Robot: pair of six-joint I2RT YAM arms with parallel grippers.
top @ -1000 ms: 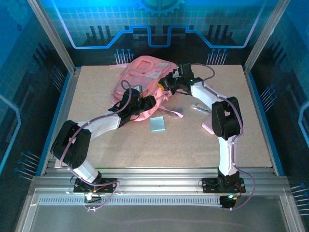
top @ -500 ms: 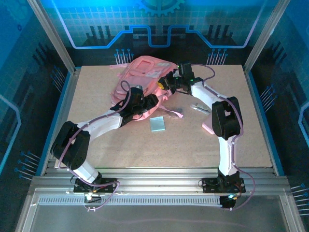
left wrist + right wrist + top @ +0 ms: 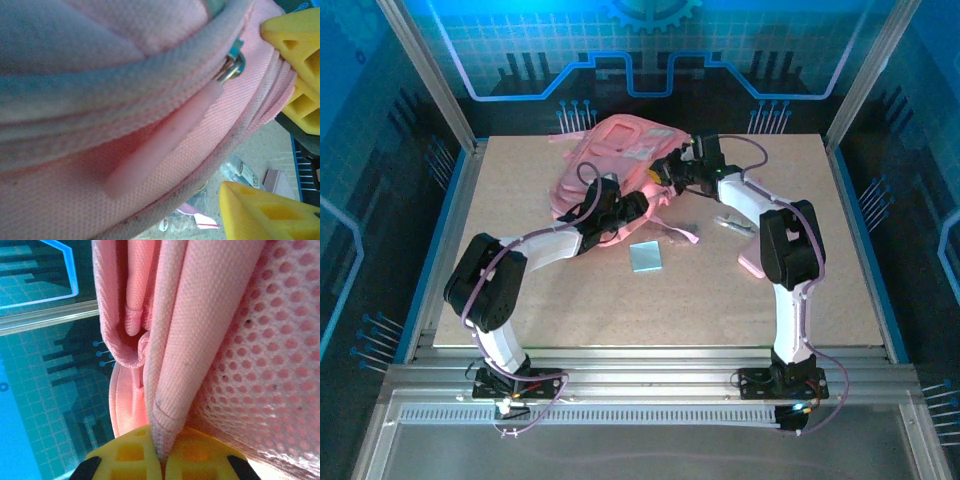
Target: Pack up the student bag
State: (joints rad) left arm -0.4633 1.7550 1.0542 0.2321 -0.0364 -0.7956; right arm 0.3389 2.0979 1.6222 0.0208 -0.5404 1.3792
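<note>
The student bag (image 3: pixel 605 165), a large pink fabric backpack, lies at the back middle of the table. My right gripper (image 3: pixel 665 172) is at its right side, shut on a fold of the pink fabric (image 3: pixel 167 405); the yellow fingertips (image 3: pixel 135 455) pinch the fold's lower edge beside mesh padding (image 3: pixel 280 365). My left gripper (image 3: pixel 620 205) sits at the bag's near edge. In the left wrist view its yellow fingers (image 3: pixel 295 65) stand apart, open, with the bag's seam edge passing between them. A metal zipper slider (image 3: pixel 231 65) with a long pink pull tab (image 3: pixel 165 140) is close in front.
A pale blue square card (image 3: pixel 645 257) lies on the table before the bag, a small packet (image 3: pixel 682 236) right of it. A white item (image 3: pixel 732 222) and a pink flat item (image 3: pixel 752 265) lie by the right arm. Clear wrappers (image 3: pixel 240 170) are under the left gripper.
The left arm has folded in, and its gripper stayed about in place at the bag's near edge. The right gripper keeps its hold and has stayed about in place.
</note>
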